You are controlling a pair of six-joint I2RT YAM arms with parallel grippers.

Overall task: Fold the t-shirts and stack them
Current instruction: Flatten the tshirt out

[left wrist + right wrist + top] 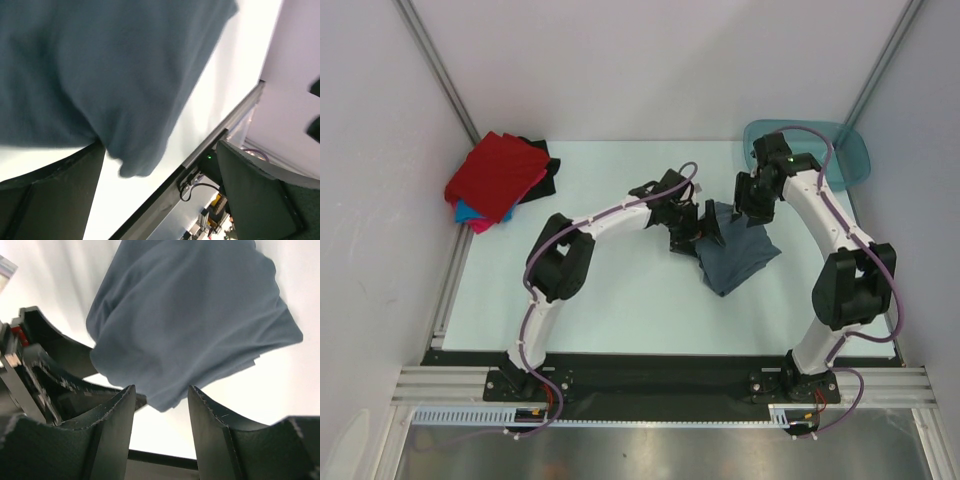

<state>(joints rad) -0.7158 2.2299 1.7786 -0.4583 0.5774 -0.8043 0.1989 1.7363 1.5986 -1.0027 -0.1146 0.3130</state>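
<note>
By the grey-blue t-shirt (735, 258), left fingers (55, 195) wide apart, right fingers (112, 435) half apart, both empty.

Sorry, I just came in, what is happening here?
The left gripper and the right gripper hover at a grey-blue t-shirt lying rumpled on the table, jaws apart, neither holding it. A stack of folded shirts, red on top, sits in the far left corner.

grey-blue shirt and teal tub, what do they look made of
Grey-blue shirt: soft matte cloth, likely cotton knit; it drapes and creases in loose folds. Teal tub: smooth plastic, seemingly translucent; the pale surface behind tints through it.
</note>
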